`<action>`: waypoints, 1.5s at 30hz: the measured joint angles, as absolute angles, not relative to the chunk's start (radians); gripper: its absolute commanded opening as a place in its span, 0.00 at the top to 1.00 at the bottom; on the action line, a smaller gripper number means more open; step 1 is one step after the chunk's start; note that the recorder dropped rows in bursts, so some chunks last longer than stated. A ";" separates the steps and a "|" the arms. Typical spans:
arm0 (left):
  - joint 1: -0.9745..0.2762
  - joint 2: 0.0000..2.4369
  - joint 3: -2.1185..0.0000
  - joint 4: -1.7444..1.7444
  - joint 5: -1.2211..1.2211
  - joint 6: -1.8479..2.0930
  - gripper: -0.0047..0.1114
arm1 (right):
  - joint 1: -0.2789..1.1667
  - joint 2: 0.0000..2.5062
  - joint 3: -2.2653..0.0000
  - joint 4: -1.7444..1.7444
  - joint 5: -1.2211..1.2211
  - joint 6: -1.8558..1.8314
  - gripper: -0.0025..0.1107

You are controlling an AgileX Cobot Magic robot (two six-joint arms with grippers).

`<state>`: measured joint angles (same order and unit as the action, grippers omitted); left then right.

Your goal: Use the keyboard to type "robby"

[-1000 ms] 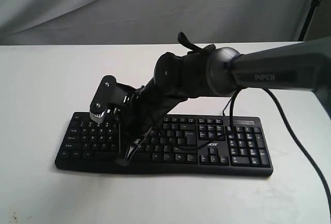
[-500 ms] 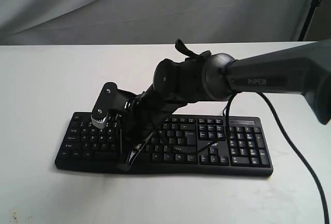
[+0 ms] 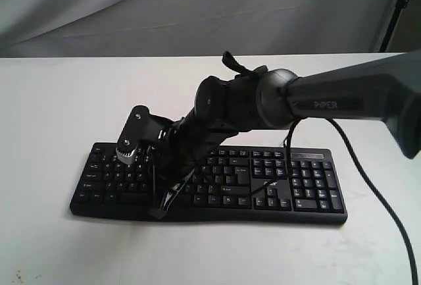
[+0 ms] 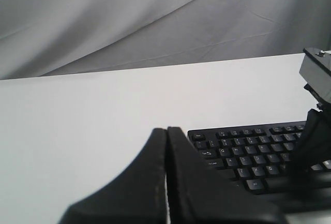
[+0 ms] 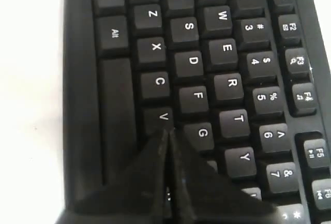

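The black keyboard [image 3: 296, 180] lies flat on the white table [image 3: 52, 101], number pad at the right. My right gripper [image 3: 158, 211] reaches across it to its left half, fingers pressed together and pointing down at the keys near the front rows. In the right wrist view the shut right gripper [image 5: 166, 132] has its tip beside the V key [image 5: 163, 116] and the G key [image 5: 202, 132] of the keyboard [image 5: 227, 48], holding nothing. My left gripper [image 4: 166, 130] is shut and empty, hovering off the end of the keyboard [image 4: 248, 146]; the exterior view does not show it.
The right arm's bulky wrist [image 3: 237, 104] hangs over the keyboard's middle. A black cable [image 3: 378, 189] trails from the arm across the table at the right. A grey cloth backdrop [image 3: 131, 8] closes off the far edge, with a dark stand leg [image 3: 398, 2] at the top right.
The right arm's wrist has shifted slightly and the shut fingertips have dipped a little lower toward the keyboard's front rows. In the last half second it barely moved.
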<state>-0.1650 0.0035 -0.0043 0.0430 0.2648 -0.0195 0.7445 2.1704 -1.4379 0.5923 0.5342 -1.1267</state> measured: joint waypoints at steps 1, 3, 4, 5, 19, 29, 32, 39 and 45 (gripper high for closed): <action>-0.165 0.003 -0.004 0.043 0.265 -0.020 0.96 | 0.745 2.168 -1.438 0.592 0.534 -1.127 0.98; -0.165 0.003 -0.004 0.043 0.265 -0.020 0.96 | 0.745 2.153 -1.438 0.592 0.529 -1.127 0.98; -0.165 0.003 -0.004 0.043 0.265 -0.020 0.96 | 0.745 2.151 -1.438 0.592 0.526 -1.127 0.98; -0.165 0.003 -0.004 0.043 0.265 -0.020 0.96 | 0.743 2.147 -1.438 0.592 0.517 -1.127 0.98; -0.165 0.003 -0.004 0.043 0.265 -0.020 0.96 | 0.677 2.185 -1.543 0.592 0.554 -1.123 0.98; -0.165 0.003 -0.004 0.043 0.265 -0.020 0.96 | 0.669 2.230 -1.576 0.590 0.612 -1.112 0.98; -0.165 0.003 -0.004 0.043 0.265 -0.020 0.96 | 0.667 2.230 -1.576 0.590 0.612 -1.112 0.98; -0.165 0.003 -0.004 0.043 0.265 -0.020 0.96 | 0.667 2.239 -1.578 0.590 0.626 -1.112 0.98; -0.165 0.003 -0.004 0.043 0.265 -0.020 0.96 | 0.667 2.243 -1.578 0.590 0.628 -1.112 0.98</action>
<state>-0.1650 0.0035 -0.0043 0.0430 0.2648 -0.0195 0.6668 2.2425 -1.5778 0.5904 0.6281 -1.1118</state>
